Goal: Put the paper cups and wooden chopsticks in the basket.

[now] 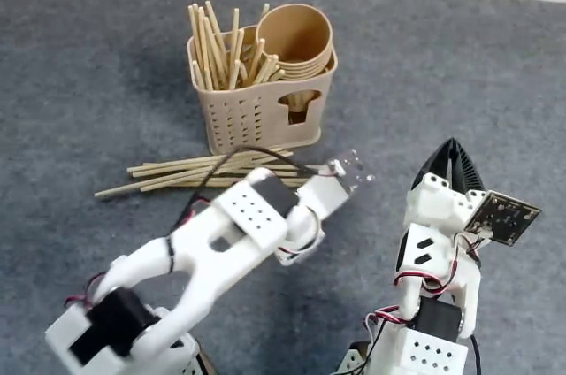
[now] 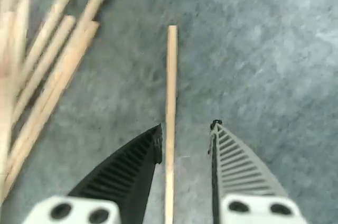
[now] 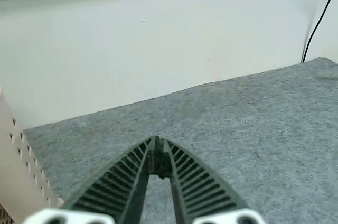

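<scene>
The left gripper (image 2: 187, 127) is held low over the grey desk (image 1: 80, 83), its jaws parted, with a single wooden chopstick (image 2: 171, 76) seen between them, unclamped. The right gripper (image 3: 157, 147) is shown with jaws closed on nothing. Paper cups (image 1: 296, 34) and upright chopsticks (image 1: 212, 43) are stood in the basket (image 1: 261, 118); loose chopsticks (image 1: 195, 173) are laid just before it.

Looks like a robotics lab bench: grey felt mat (image 1: 495, 83), bare white wall (image 3: 158, 39), black cable (image 3: 317, 20), w/ robot arms (image 1: 239, 233).
</scene>
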